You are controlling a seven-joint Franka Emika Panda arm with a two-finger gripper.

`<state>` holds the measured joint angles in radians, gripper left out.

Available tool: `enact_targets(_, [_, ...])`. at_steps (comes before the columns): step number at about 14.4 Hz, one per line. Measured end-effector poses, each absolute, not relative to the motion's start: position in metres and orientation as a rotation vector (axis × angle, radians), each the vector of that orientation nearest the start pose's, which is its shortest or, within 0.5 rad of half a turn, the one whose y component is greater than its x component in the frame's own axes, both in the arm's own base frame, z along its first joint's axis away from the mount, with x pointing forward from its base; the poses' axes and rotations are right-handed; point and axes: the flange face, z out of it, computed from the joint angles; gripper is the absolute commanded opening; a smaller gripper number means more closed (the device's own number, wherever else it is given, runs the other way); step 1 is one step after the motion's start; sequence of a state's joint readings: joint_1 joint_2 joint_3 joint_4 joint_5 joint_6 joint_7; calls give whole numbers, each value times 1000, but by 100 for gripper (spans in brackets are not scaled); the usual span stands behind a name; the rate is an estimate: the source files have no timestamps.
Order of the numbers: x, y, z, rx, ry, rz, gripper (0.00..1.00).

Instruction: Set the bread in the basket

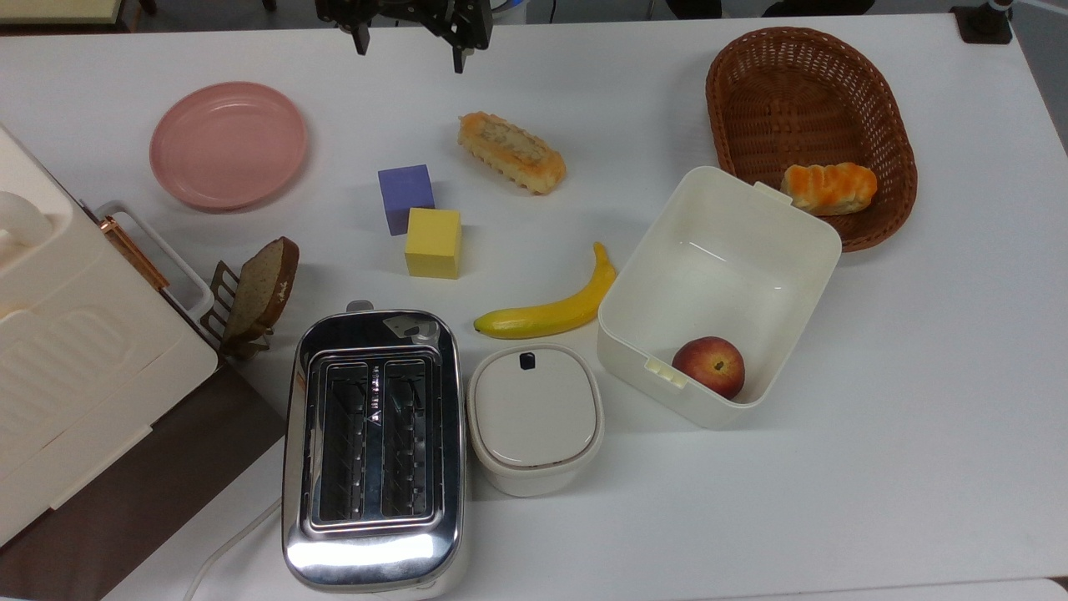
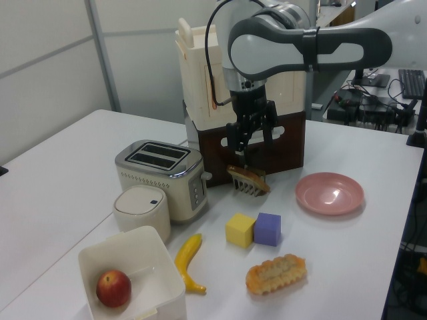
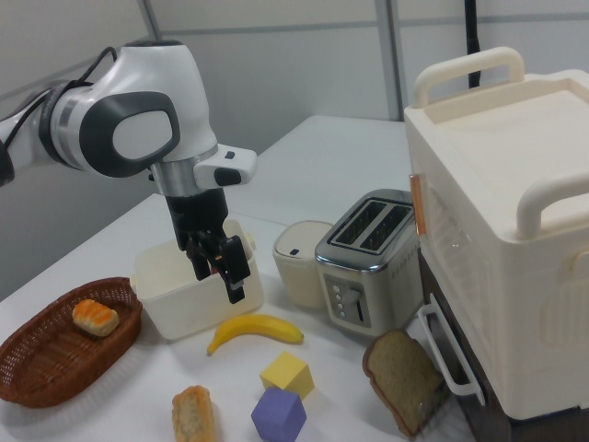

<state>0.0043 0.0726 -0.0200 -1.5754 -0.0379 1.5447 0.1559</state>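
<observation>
While the tool [image 1: 409,43] hangs unclenched and empty above the surface [image 1: 584,100], bread [image 1: 511,153] lying just below it, basket [image 1: 751,75] well to the top view's right.

There are two breads: one long loaf [image 1: 511,153] and one orange bun [image 1: 828,188]. There is one basket [image 1: 755,92], one white tub [image 1: 719,225], one peach [image 1: 708,366], one banana [image 1: 551,305], two blocks, purple [image 1: 405,196] and yellow [image 1: 433,242], one pink plate [image 1: 227,143], one toaster [image 1: 373,451] and one toast slice [image 1: 264,286].
</observation>
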Motion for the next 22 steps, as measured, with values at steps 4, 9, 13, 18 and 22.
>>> enact_targets(4, [572, -7, 576, -3174, 255, 169, 100])
enact_targets(9, [571, -4, 562, -3157, -167, 237, 100])
enact_targets(13, [569, -3, 531, -3039, -676, 334, 100])
enact_targets(18, [564, 2, 509, -2889, -1026, 396, 100])
enact_targets(22, [551, 56, 448, -2815, -1190, 467, 100])
